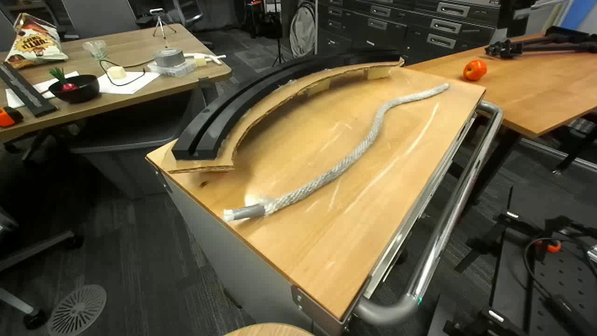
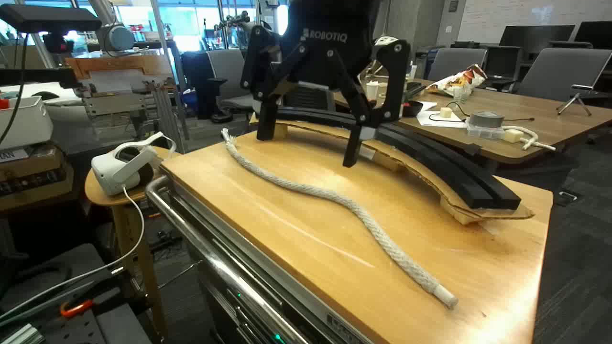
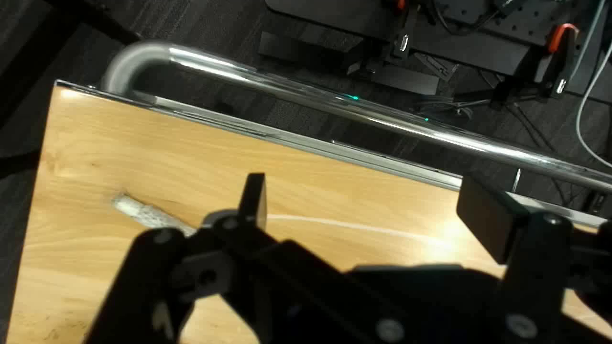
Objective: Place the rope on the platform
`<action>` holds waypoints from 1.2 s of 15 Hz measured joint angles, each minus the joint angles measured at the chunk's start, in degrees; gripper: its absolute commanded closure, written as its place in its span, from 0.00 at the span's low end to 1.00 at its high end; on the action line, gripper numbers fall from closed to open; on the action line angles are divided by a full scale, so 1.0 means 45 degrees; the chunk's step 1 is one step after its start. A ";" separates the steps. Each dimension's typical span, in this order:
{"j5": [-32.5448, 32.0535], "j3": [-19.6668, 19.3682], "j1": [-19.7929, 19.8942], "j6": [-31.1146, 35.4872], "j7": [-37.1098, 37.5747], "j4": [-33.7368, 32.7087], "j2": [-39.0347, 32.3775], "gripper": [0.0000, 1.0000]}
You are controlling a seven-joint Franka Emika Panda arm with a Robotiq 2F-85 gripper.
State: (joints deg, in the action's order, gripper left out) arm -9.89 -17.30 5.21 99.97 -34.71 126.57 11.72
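Note:
The long pale grey-silver rope (image 1: pixel 347 161) lies in a loose S-curve on the wooden tabletop. It also lies there in an exterior view (image 2: pixel 351 205) and one end shows in the wrist view (image 3: pixel 153 217), the rest hidden behind the gripper. The platform (image 1: pixel 217 130), a black grooved arc on light cardboard edging, stands along the far side of the tabletop, also in an exterior view (image 2: pixel 430 157); it is out of the wrist view. My gripper (image 2: pixel 309 145) is open and empty above the tabletop, apart from the rope. Its spread fingers show in the wrist view (image 3: pixel 370 205).
A metal handle bar (image 1: pixel 447 224) runs along the cart's edge, also in the wrist view (image 3: pixel 311 95). A side table (image 1: pixel 186 44) holds tape, a bowl and a chip bag. An orange-red tomato (image 1: pixel 475 70) sits on another table. A white headset (image 2: pixel 124 165) rests on a stool.

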 measured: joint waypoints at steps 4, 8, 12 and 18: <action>0.0051 0.0101 0.0054 -0.0441 0.0034 -0.0091 -0.0073 0.00; 0.0098 0.0170 0.0060 -0.1155 0.0060 -0.0380 -0.0378 0.00; -0.0834 0.0463 0.0143 -0.1088 0.0542 -0.0371 -0.0396 0.00; -0.2572 0.1862 -0.0299 -0.1781 -0.1101 -0.0439 0.0928 0.00</action>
State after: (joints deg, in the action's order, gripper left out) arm -21.47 -8.92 3.87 91.95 -39.66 124.60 15.89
